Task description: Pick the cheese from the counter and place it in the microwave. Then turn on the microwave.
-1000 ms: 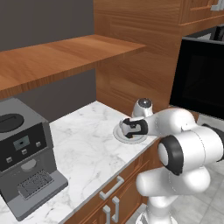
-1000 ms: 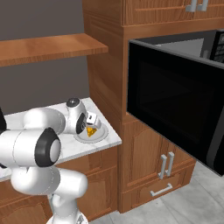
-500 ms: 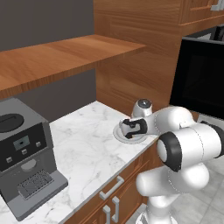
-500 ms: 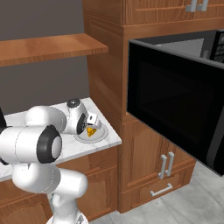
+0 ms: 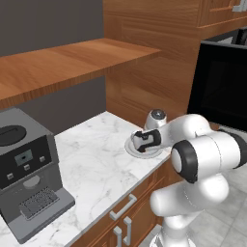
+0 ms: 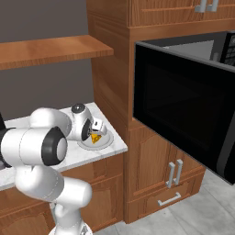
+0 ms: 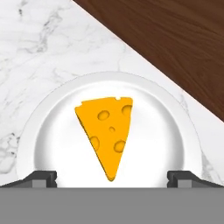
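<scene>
While its two fingertips (image 7: 43, 176) stand as far apart as they go, the pincer (image 7: 112, 177) hangs just above a round plate (image 7: 57, 131) with nothing between the tips. In the hand view one dark tip rises at each lower corner, over the near rim of the plate on either side, and neither touches anything.

Between them and a little beyond lies the cheese (image 7: 109, 131), an orange-yellow wedge with round holes, flat in the middle of the plate. Its narrow point faces the pincer and its broad end faces away. It is free of both tips.

The plate sits on the bench (image 7: 39, 52), a white marble slab with grey veins, close to the slab's edge, where dark brown wood begins. From the right base view the pincer (image 6: 94, 131) points down over the plate (image 6: 106, 140), and the cheese (image 6: 95, 137) shows as a small yellow spot under it. The plate is near the right end of the bench (image 6: 114, 148), close to the tall wooden cabinet.

In the left base view the pincer (image 5: 140, 141) covers most of the plate (image 5: 130, 147).

Further out, the microwave (image 6: 183, 110) is built into that cabinet, to the right of the bench and higher; its dark glass door is swung open. A grey coffee machine (image 5: 26, 169) stands well apart at the left end of the bench (image 5: 91, 164), under a wooden shelf (image 5: 62, 62).
</scene>
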Robot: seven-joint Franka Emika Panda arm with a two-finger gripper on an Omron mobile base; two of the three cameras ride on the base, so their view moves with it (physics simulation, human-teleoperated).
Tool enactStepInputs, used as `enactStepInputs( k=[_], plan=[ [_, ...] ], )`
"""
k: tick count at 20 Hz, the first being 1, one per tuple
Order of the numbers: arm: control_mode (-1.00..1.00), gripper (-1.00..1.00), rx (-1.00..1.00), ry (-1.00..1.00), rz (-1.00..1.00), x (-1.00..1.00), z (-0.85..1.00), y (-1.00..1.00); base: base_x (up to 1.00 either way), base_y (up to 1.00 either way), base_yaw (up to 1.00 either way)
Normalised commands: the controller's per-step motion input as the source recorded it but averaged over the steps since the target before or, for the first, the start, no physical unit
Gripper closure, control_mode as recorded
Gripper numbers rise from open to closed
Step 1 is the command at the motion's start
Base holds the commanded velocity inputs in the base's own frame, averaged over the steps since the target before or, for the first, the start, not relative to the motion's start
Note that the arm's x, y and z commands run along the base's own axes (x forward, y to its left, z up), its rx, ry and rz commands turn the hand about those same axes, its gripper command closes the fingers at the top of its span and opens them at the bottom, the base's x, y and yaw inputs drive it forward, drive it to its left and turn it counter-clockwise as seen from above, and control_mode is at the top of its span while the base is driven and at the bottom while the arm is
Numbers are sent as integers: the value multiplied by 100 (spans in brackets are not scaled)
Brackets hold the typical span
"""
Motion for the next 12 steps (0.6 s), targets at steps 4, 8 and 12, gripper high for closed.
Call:
enactStepInputs(
  k=[4,8,12],
  plan=[
    [-100,-100,0,0,0,7,-7,1,0,0,0],
    [-100,-100,0,0,0,5,-9,0,0,0,0],
    [-100,-100,0,0,0,5,-9,1,0,0,0]
  ],
)
